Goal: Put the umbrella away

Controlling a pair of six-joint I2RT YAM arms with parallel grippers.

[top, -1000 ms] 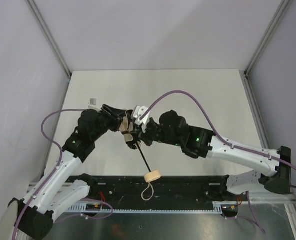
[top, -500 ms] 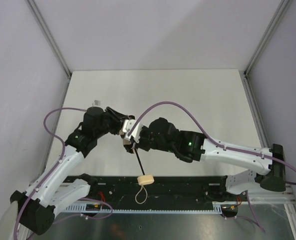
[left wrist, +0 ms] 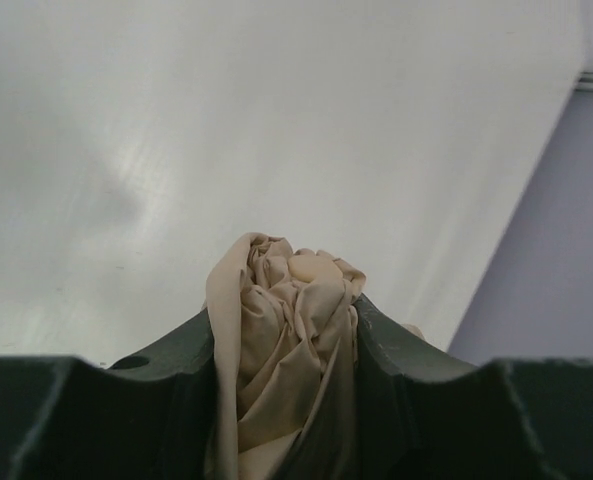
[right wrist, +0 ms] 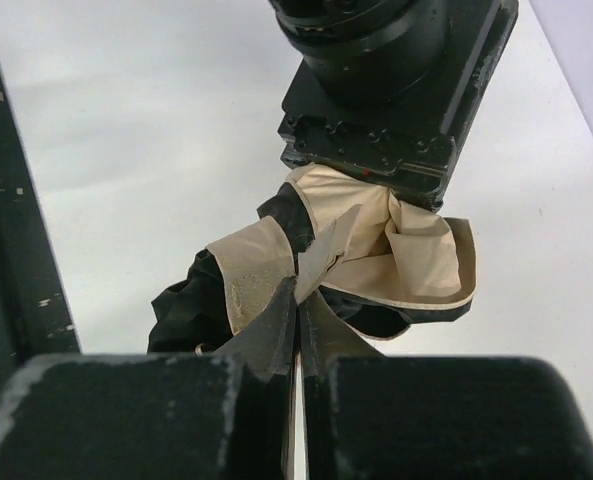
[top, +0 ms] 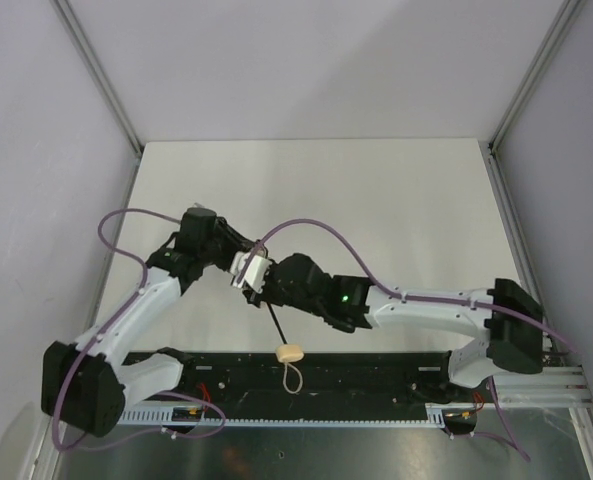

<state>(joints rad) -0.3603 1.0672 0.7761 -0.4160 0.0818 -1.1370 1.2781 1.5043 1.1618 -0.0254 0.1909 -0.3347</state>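
Both arms have moved down and slightly nearer the bases since the earlier frame, and the umbrella (top: pixel 276 322) has travelled with them, its handle (top: pixel 290 352) drifting a little left above the black rail (top: pixel 376 372) at the table's (top: pixel 376 200) near edge.

The left gripper (left wrist: pixel 284 335) has its fingers (left wrist: pixel 181 350) part-way apart and clamped on the bunched beige canopy (left wrist: pixel 286 275). The right gripper (right wrist: pixel 297 300) has its fingers (right wrist: pixel 271 325) pressed together, with what looks like a thin fold of canopy (right wrist: pixel 326 250) caught at the tips. The umbrella hangs between the two grippers, above the table's near left part. Its black shaft (top: pixel 274 318) slants down toward the bases, and the strap (top: pixel 294 378) loops below the handle.

Both holds are on cloth, as far as the wrist views show, not on the shaft. That is the main risk:
- If the arms pull apart, the thin fold may slip from the right fingertips, or the fabric may strain.
- The bundle in the left fingers is soft, so the weight of shaft and handle could drag it out through the grip.
- The free handle end can swing, and a fast move could knock it on the rail.
- The strap sits over the rail in the overhead view and may snag there
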